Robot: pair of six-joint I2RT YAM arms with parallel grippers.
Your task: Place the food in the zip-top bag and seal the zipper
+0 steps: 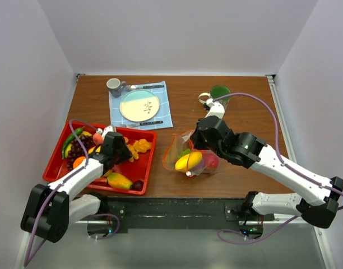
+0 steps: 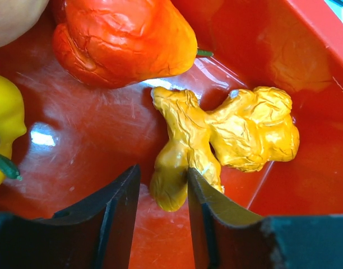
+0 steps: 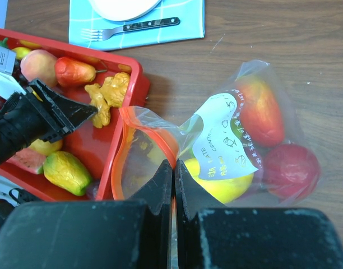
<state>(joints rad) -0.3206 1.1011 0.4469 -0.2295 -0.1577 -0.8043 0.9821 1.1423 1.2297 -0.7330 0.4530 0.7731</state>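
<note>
A: Where's our knobbly yellow toy ginger (image 2: 239,131)?
B: In the red plastic tray (image 2: 93,140), lying across the frame. Our left fingers (image 2: 115,218) are spread around its lower lobe.
A: And the clear plastic bag (image 3: 225,140)?
B: Mid-frame, mouth facing left. Our right fingers (image 3: 160,193) pinch its rim.

Both arms are built of glossy white links joined by chunky black motor housings. The left arm (image 1: 79,177) ends in a black tool (image 1: 122,152) whose fingers (image 2: 112,218) are flat, matte, dark blades with pale, worn edges. The right arm (image 1: 289,172) carries a matching tool (image 3: 172,165), its black body speckled with scuffs. A thin purple cable (image 1: 250,94) trails along each arm, and black base blocks (image 1: 45,210) sit along the table's front edge.
</note>
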